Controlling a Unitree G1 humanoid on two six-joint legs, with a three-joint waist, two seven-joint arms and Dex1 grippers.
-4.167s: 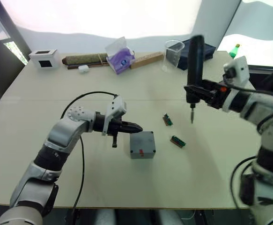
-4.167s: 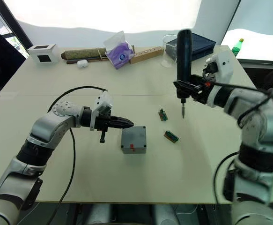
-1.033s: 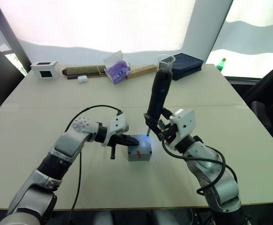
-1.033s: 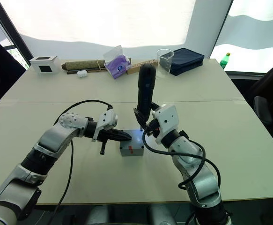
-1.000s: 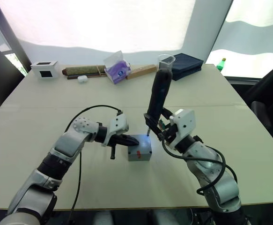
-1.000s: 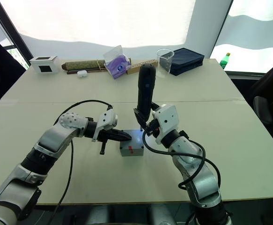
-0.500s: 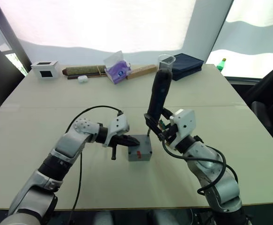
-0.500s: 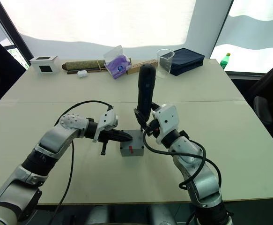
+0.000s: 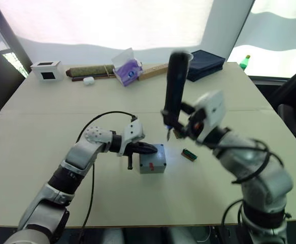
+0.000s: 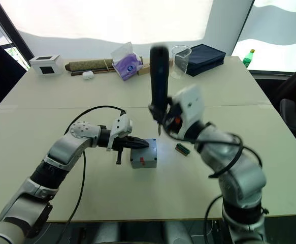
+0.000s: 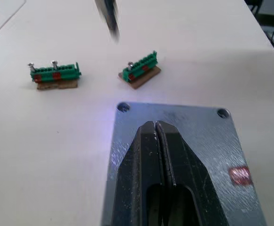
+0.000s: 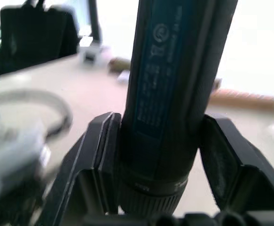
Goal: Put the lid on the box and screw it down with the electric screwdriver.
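grey box near the middle of the pale table, lid already seated on top, red mark facing the near edge. left gripper lying low over the lid, black fingers pressed together with nothing between them, tips short of the far edge in the left wrist view, whether touching the lid or just above it hard to say. right gripper clamped round the lower barrel of the electric screwdriver, held above and just beyond the box's far right corner. screwdriver's long axis close to upright, leaning slightly, thin bit pointing down, hanging clear of the lid, blunt end toward the windows. faint bluish glow on the table by the lid's far right corner hole. two small green terminal blocks resting on the table just beyond the box. chief risk from here, as a judgement: bit coming down off the recessed hole and skating across the lid, or pushing the light box sideways if the left fingers are not bearing down firmly. tilted barrel likely to cam out of a screw head or drive it crooked. downward path also passing near the left fingers, so a drifting descent could strike them or the nearer terminal block.
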